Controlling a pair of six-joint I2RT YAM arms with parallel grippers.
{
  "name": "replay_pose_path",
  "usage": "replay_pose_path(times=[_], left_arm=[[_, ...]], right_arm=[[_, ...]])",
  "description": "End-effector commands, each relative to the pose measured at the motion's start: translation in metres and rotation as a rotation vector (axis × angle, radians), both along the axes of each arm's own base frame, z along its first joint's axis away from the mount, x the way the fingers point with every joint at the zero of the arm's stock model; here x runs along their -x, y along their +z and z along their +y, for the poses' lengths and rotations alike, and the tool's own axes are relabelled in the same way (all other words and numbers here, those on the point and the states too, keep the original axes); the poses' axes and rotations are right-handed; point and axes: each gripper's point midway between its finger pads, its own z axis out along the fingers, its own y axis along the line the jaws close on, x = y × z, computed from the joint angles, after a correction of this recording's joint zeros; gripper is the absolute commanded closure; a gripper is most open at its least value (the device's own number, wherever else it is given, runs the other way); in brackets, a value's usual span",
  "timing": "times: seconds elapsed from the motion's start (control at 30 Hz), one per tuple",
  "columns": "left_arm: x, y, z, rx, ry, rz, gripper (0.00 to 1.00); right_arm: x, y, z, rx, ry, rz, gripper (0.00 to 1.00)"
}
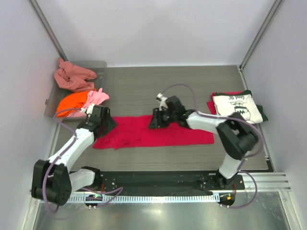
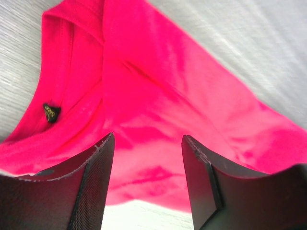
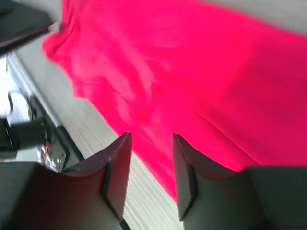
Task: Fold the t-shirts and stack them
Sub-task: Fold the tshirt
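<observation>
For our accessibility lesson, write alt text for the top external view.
A crimson-red cloth t-shirt lies in a long strip on the grey table, the open left gripper at its left end, the open right gripper at its far edge. A cream printed t-shirt tops a pile at right; a clear plastic bin at left holds orange and salmon-pink t-shirts.

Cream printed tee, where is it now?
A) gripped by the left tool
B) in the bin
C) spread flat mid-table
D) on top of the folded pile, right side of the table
D: the cream t-shirt lies folded on top of the folded pile at the right, while the crimson-red t-shirt is the one spread mid-table.
</observation>
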Motion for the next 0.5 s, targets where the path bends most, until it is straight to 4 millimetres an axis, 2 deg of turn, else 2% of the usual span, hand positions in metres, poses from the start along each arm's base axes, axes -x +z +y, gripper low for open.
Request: replay_pose_path(times=[0.0,0.03,0.1,0.13,0.17,0.23,0.27,0.37,0.47], left_arm=[[0.004,0.015,0.006,0.0,0.046,-0.077,0.4],[0.006,0.019,0.004,0.023,0.054,-0.1,0.39],[0.007,0.021,0.0,0.049,0.06,-0.118,0.39],[0.007,0.021,-0.002,0.059,0.061,-0.124,0.39],[0.01,0.018,-0.006,0.069,0.06,-0.119,0.39],[0.009,0.017,-0.012,0.07,0.056,-0.125,0.39],[0.008,0.014,-0.017,0.061,0.05,-0.117,0.39],[0.002,0.005,-0.026,0.046,0.053,-0.08,0.39],[-0.004,-0.003,-0.031,0.032,0.057,-0.046,0.38]], right_arm=[[-0.043,0.014,-0.092,0.075,-0.303,-0.057,0.57],[-0.034,0.01,-0.12,0.096,-0.368,-0.029,0.57],[-0.044,0.007,-0.171,0.19,-0.537,-0.06,0.59],[-0.034,0.007,-0.192,0.26,-0.587,-0.065,0.6],[-0.039,0.006,-0.223,0.376,-0.71,-0.115,0.66],[-0.025,0.0,-0.252,0.502,-0.781,-0.095,0.78],[-0.024,0.001,-0.274,0.581,-0.895,-0.103,0.9],[-0.009,-0.009,-0.287,0.668,-0.909,-0.048,0.99],[-0.005,-0.016,-0.292,0.691,-0.924,-0.039,0.99]])
